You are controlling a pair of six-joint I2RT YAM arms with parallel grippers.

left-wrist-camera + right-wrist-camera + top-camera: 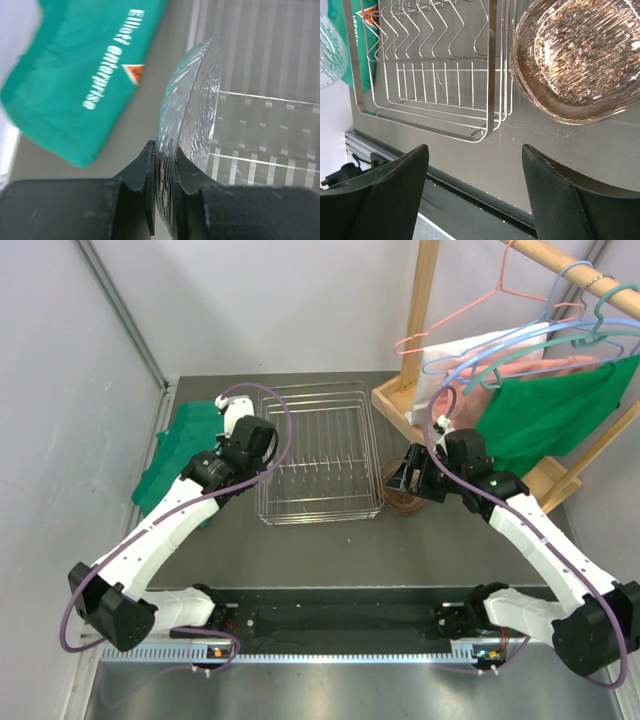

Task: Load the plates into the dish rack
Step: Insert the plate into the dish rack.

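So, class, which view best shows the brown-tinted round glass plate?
Right wrist: the brown-tinted round glass plate fills its upper right, texture clear. Top external shows only a mostly hidden sliver; left wrist misses it.

Grey tabletop (320, 550) bore folded green white-lettered fabric (165, 465) at its left edge, wooden clothes stand (425, 320) with green garment (560, 410) at its right.

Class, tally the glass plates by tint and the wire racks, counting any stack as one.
Clear round glass plate: 1
Brown-tinted round glass plate or stack: 1
Silver wire dish rack: 1
Total: 3
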